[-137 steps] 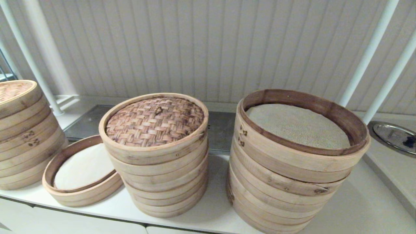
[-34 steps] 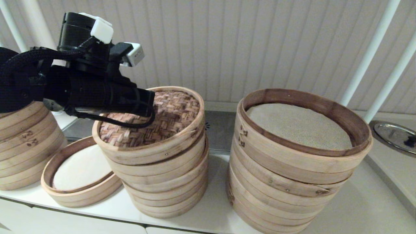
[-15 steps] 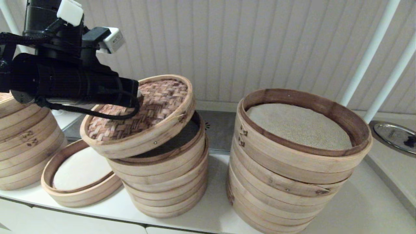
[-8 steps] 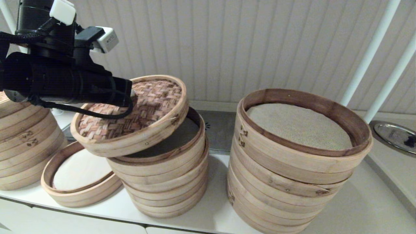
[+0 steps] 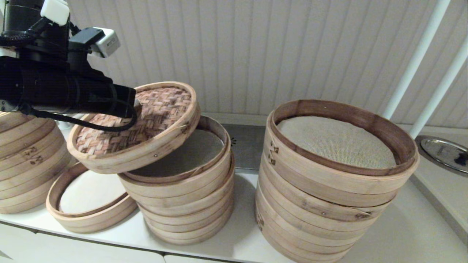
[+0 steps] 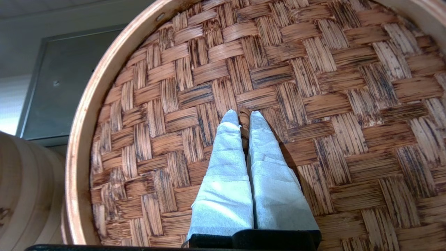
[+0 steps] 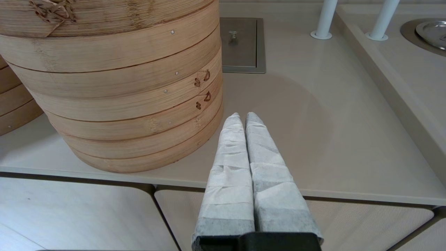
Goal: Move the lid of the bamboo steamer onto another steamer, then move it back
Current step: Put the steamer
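The left gripper (image 6: 244,116) has its jaws pinched narrow on the small centre loop handle (image 6: 244,115) of the bamboo steamer lid (image 5: 146,120), holding the lid in the air, tilted, with its low edge toward eight o'clock. The lid hangs over the nine o'clock side of the medium stack (image 5: 190,190), whose top tier lies open and shows a pale round liner (image 5: 186,153); from the head view I cannot tell whether the lid's rim still touches that stack. Part of the lid also overhangs the low single steamer (image 5: 91,204), which sits on the bench (image 5: 402,233) just beside the medium stack at its eight o'clock. A wider, taller stack (image 5: 329,204) with a beige mesh liner (image 5: 336,140) stands at three o'clock of the medium stack, apart from it. Another stack (image 5: 25,164) shows at the nine o'clock edge. The right gripper (image 7: 241,116) hangs low off the bench's front edge beside the wider stack, its jaws pressed together on nothing.
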You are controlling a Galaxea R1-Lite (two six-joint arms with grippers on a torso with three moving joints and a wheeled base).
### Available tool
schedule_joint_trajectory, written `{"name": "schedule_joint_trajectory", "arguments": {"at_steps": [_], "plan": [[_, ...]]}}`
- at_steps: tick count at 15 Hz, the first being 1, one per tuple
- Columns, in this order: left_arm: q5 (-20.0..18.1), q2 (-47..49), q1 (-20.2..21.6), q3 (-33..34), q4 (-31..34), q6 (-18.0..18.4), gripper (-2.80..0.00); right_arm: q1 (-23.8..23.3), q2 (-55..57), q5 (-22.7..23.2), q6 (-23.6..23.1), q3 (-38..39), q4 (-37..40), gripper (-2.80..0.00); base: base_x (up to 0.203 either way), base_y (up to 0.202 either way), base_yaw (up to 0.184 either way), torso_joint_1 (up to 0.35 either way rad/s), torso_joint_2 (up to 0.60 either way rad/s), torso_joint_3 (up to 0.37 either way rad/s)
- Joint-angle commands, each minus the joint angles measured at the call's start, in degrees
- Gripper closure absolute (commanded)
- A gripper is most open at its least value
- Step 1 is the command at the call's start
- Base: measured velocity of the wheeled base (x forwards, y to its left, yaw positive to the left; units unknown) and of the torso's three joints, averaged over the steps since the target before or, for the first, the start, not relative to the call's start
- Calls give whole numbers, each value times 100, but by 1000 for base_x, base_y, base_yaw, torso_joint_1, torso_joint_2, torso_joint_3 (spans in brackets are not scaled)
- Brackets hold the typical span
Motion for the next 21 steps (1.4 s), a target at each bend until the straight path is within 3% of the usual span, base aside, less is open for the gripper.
{"name": "schedule_joint_trajectory", "arguments": {"at_steps": [1,11,21], "plan": [[32,-56,61,10,14,13,0,2,4,1,1,9,2,0,0,0,0,0,0,0],[71,-447,455,361,214,-3,0,6,-2,1,1,9,-4,0,0,0,0,0,0,0],[18,-734,1728,846,323,413,0,6,-2,1,1,9,5,0,0,0,0,0,0,0]]}}
